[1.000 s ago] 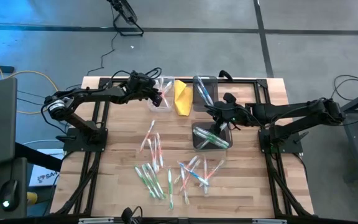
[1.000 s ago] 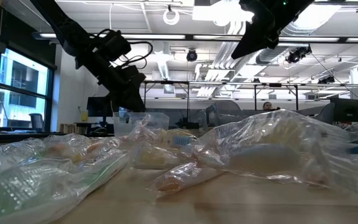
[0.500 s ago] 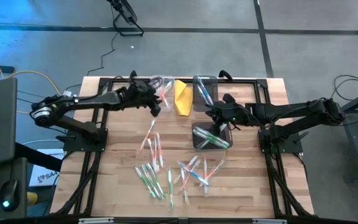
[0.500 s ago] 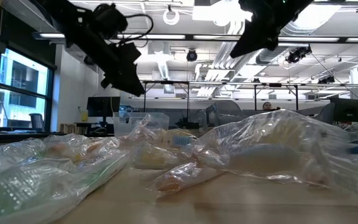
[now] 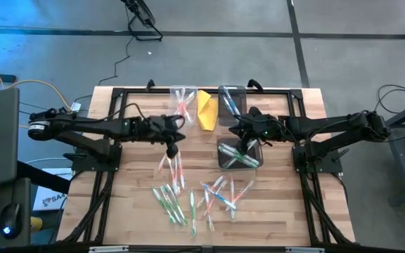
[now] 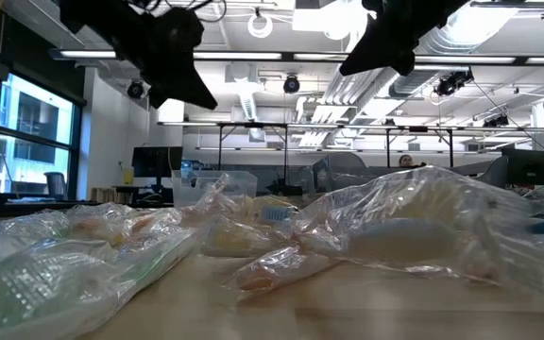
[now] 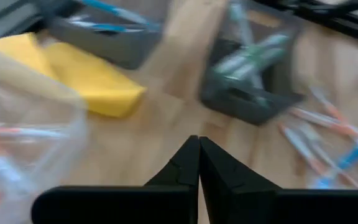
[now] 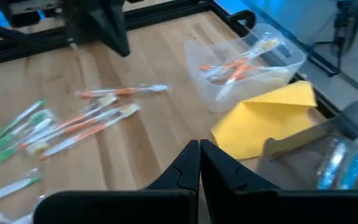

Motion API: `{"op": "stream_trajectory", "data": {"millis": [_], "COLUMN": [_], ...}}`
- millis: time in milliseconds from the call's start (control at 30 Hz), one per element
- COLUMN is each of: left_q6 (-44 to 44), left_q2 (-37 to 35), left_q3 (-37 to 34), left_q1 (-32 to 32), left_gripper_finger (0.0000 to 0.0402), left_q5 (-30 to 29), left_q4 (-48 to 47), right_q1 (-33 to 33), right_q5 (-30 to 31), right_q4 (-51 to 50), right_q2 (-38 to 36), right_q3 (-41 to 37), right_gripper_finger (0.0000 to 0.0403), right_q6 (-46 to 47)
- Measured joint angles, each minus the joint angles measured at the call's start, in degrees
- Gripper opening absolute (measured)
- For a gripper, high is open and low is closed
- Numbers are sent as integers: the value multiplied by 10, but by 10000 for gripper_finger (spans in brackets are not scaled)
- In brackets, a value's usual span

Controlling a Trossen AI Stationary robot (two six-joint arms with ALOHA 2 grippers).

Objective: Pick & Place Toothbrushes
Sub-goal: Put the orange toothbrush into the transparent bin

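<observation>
Below left gripper (image 5: 172, 150) jaws, together, empty: loose toothbrushes (image 5: 172, 163).

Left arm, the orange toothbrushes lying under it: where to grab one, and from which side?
Left gripper is shut, hovering by the orange toothbrushes on the table. They lie flat and roughly parallel, packed close. Probably best: come straight down from above, open jaws across the thin handle, mid-length, on the outermost brush, where one finger has bare wood beside it.
</observation>
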Motion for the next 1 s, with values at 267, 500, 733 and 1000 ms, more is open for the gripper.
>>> {"op": "stream_trajectory", "data": {"millis": [267, 500, 733, 1000], "left_q6": [-107, -292, -453, -502], "left_q2": [0, 0, 0, 23], "left_q3": [0, 0, 0, 0], "left_q1": [-97, -161, -188, -186], "left_gripper_finger": [1, 1, 0, 0], "left_q5": [-66, -151, -204, -207], "left_q4": [-48, -163, -270, -301], "right_q1": [0, 0, 0, 0], "right_q5": [-81, -94, -93, -93], "right_q4": [-3, -5, -5, -5], "right_q2": [0, 0, 0, 0], "right_q3": [0, 0, 0, 0], "right_gripper_finger": [5, 5, 5, 5], "right_q6": [-1, -3, -18, -31]}}
